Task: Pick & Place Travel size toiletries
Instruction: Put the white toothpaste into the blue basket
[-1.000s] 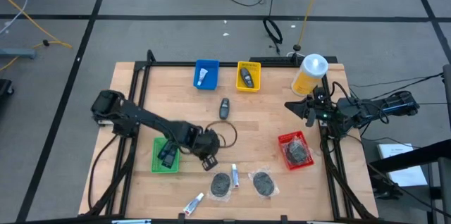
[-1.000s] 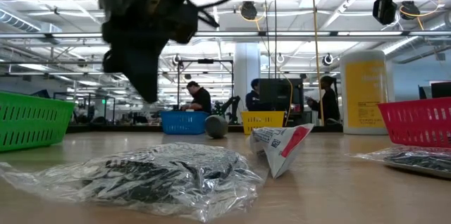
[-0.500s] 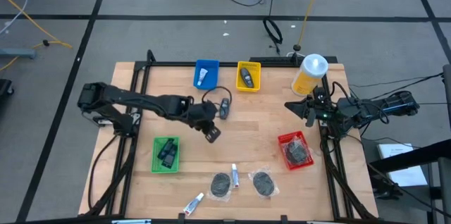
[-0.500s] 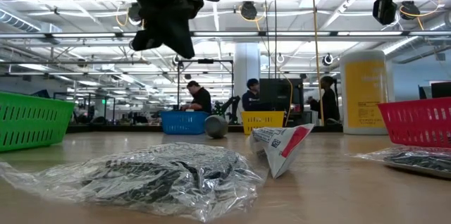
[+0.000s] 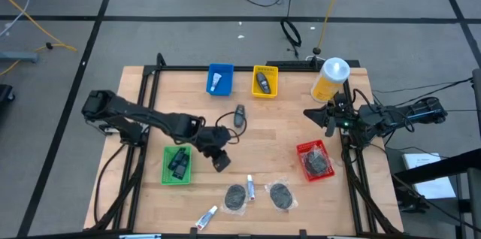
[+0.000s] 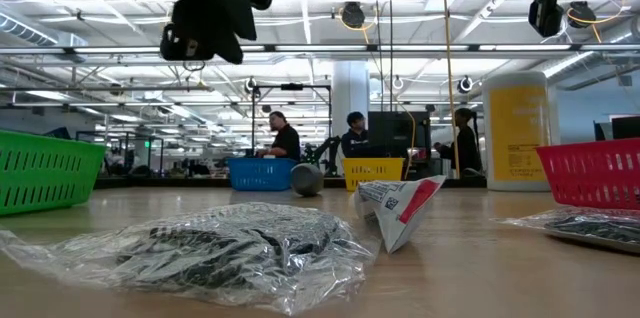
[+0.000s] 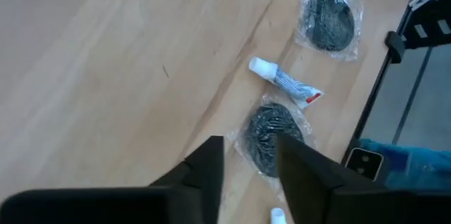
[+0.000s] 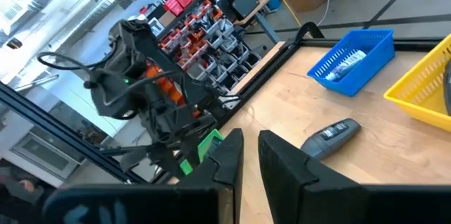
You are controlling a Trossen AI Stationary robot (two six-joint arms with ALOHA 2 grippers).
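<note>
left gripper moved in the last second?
Yes. In the high view the left gripper went from beside the green bin up toward the blue bin, then came back down to just right of the green bin.

Overhead camera angled down, low camera level across table (image 6: 480, 258), wrist cameras looking forward
</note>
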